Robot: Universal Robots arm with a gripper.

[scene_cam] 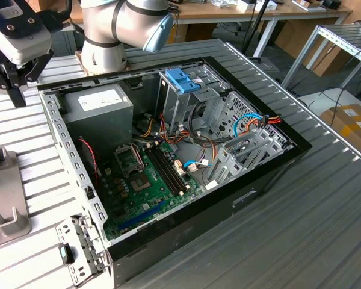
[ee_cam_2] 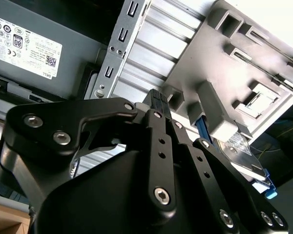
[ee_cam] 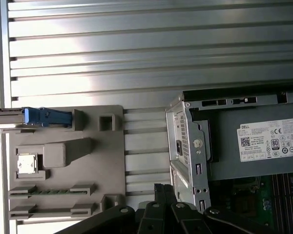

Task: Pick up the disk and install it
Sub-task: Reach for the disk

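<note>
The disk [ee_cam: 46, 117] stands on edge in a slot at one end of the grey fixture plate [ee_cam: 112, 161], showing a bright blue rail and a strip of metal body. In the second wrist view the disk [ee_cam_2: 241, 146] sits behind the plate's grey blocks, with blue rail ends showing. My gripper [ee_cam: 164, 187] hangs above the ribbed table between the plate and the corner of the computer case [ee_cam: 190, 141], apart from the disk. Its black fingertips [ee_cam_2: 157, 99] are together with nothing between them. In the exterior view the gripper [scene_cam: 15, 90] is at the far left, above the table.
The open computer case [scene_cam: 60, 132] lies on its side mid-table, with the motherboard, a grey power supply [scene_cam: 99, 105] and a metal drive cage topped by a blue latch [scene_cam: 183, 78]. The fixture plate [scene_cam: 3, 192] lies at the exterior view's left. The arm's base [scene_cam: 105, 42] stands behind the case.
</note>
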